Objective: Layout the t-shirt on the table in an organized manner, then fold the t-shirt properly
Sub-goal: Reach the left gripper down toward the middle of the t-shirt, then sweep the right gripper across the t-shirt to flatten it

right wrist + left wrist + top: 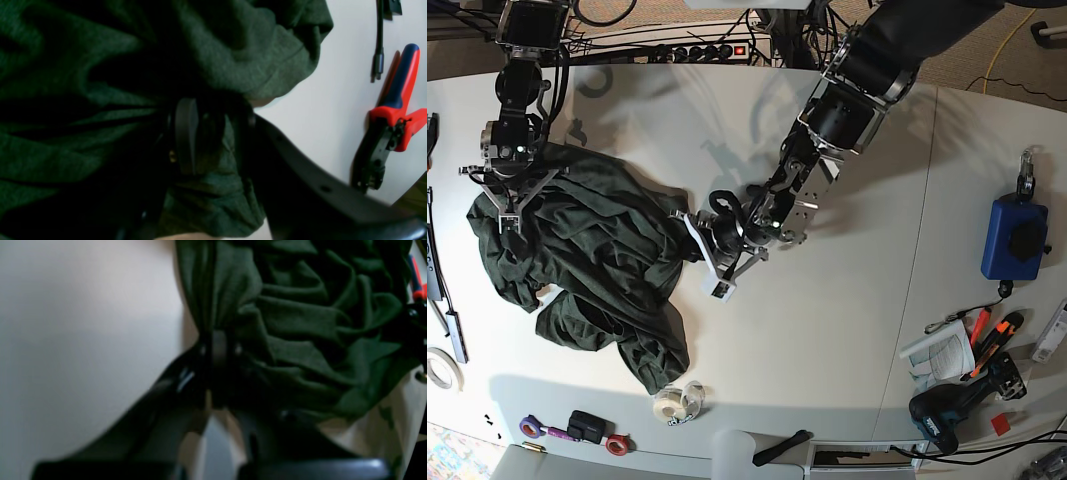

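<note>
The surface point(827, 340) is seen from overhead by the base view — both wrist views are pressed close against the t-shirt point(597, 260), shared by all.

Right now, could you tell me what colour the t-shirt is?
Plain dark forest green t-shirt; clearest in the base view.

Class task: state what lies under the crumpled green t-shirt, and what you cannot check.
The t-shirt lies bunched on the white table, which shows all around it. Both grippers, left and right, pinch its edges. Anything beneath the cloth is covered.
</note>
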Robot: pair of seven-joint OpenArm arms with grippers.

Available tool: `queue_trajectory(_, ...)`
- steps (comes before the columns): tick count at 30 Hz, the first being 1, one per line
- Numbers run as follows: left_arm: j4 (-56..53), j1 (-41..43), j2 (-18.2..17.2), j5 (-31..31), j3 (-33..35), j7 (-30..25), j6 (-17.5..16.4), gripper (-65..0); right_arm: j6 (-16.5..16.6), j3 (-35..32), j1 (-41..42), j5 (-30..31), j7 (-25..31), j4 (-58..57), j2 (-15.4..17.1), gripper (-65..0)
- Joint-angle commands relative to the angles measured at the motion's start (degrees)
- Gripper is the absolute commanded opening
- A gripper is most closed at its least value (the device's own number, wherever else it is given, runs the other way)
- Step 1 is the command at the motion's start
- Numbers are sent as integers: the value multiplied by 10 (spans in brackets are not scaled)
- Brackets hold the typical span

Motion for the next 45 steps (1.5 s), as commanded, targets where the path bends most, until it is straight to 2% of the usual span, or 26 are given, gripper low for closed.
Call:
queue_trajectory(1, 13, -8, 0, 5, 2, 21, -5, -650, 8, 1, -6, 0, -35, -6, 2, -469)
queue_trajectory(3, 38, -7, -21, -4, 2, 42, -5, -650, 8, 1, -6, -1, -34, -5, 3, -469)
queue_trajectory(6, 101, 10, -72, -32, 2, 52, -5, -650, 8, 2, -6, -12, -34, -5, 4, -469)
queue_trajectory(12, 303, 108, -179, -42, 1, 52, -5, -650, -1, 2, -6, -13, -34, -6, 3, -469)
queue_trajectory(17, 465, 206, -225, -41, -13, 53, -5, -650, -3, 2, -6, -13, -35, -6, 3, -469)
queue_trajectory(23, 596, 293, -236, -40, -50, 63, -5, -650, -3, 2, -6, -13, -33, -5, 4, -469)
queue_trajectory(27, 610, 307, -236, -39, -63, 118, -5, -650, -3, 2, -1, -35, -26, -3, 5, -469)
queue_trajectory(28, 610, 308, -236, -39, -63, 129, -5, -630, -3, 2, 2, -41, -22, -2, 7, -468)
queue_trajectory(31, 610, 313, -236, -39, -63, 131, -6, -438, -2, 2, 9, -40, -19, 21, 7, -463)
queue_trajectory(33, 610, 315, -236, -39, -63, 132, -8, -388, 2, 2, 12, -37, -20, 49, 7, -462)
queue_trajectory(36, 610, 315, -236, -21, -63, 131, -32, -388, 23, 2, 13, -36, -17, 107, 7, -407)
queue_trajectory(39, 610, 315, -236, -20, -63, 130, -33, -388, 39, 2, 13, -26, 12, 178, 7, -355)
queue_trajectory(41, 610, 315, -236, -20, -63, 128, -33, -388, 42, 1, 16, 15, 26, 228, 6, -355)
queue_trajectory(43, 610, 315, -236, -20, -63, 125, -33, -388, 65, 1, 27, 73, 25, 263, -1, -355)
queue_trajectory(45, 610, 315, -236, -20, -63, 121, -33, -388, 92, -8, 43, 98, 31, 264, -21, -354)
